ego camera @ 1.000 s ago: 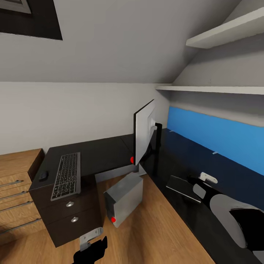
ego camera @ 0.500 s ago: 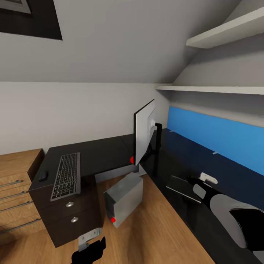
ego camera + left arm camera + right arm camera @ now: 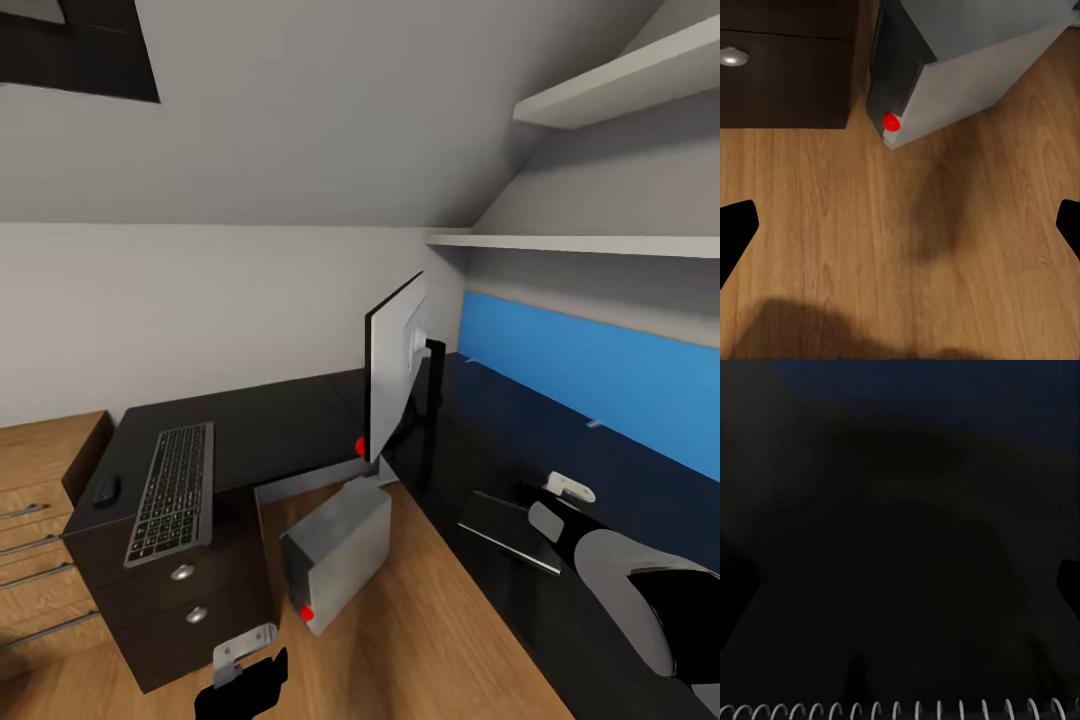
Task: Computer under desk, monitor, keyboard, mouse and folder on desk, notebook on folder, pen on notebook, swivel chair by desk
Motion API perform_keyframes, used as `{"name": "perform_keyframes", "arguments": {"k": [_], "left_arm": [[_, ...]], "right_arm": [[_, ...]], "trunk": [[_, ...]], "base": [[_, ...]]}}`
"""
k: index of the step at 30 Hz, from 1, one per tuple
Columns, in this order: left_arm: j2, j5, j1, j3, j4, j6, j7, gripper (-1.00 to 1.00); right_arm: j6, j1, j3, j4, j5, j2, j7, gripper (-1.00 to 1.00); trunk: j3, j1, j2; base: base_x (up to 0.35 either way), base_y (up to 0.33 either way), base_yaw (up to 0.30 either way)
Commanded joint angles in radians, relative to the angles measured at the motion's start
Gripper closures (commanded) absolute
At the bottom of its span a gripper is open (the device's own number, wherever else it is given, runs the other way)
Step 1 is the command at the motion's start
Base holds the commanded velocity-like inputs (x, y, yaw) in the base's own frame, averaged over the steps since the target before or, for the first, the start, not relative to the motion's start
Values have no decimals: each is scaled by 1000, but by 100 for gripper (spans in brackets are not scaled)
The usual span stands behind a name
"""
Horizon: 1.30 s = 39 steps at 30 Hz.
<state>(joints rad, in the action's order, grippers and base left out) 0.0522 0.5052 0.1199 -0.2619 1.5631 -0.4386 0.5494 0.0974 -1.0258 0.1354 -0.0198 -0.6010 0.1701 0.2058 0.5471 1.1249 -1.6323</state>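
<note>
Keyboard (image 3: 172,491) and mouse (image 3: 107,489) are lying on the desk (image 3: 270,425) by its left edge, monitor (image 3: 392,375) standing in the corner, computer (image 3: 335,551) upright on open floor (image 3: 420,630). Notebook (image 3: 512,530) is lying near the desk's front edge, just beside the right gripper (image 3: 900,585), whose jaws are spread wide. Left gripper (image 3: 900,225) is hanging agape over bare floor near the computer.

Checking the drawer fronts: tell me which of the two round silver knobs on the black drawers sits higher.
The upper knob sits higher, just under the keyboard's near end on the desk. The lower knob is on the drawer beneath, slightly right of it and closer to the floor.
</note>
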Motion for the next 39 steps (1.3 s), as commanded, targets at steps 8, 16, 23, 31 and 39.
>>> {"name": "perform_keyframes", "arguments": {"k": [8,16,23,31,39], "left_arm": [[0,10,0,-2,3,-1,6,-100],[1,11,0,-6,9,0,5,-100],[1,12,0,-7,9,-1,9,-100],[2,12,0,-7,9,0,9,-100],[2,11,0,-7,5,-1,9,-100]], "right_arm": [[-76,0,7,-1,-10,17,30,-100],[-165,0,7,-18,-10,21,74,-100],[-172,0,7,-21,-10,22,82,-100],[-173,0,7,-22,-10,22,83,-100],[-174,0,8,-22,-9,22,83,-100]], "trunk": [[1,0,0],[7,8,-14],[29,35,-63],[32,39,-70],[32,39,-70]], "base": [[89,0,0],[6,0,0],[0,0,0],[0,0,0],[0,0,0]]}}
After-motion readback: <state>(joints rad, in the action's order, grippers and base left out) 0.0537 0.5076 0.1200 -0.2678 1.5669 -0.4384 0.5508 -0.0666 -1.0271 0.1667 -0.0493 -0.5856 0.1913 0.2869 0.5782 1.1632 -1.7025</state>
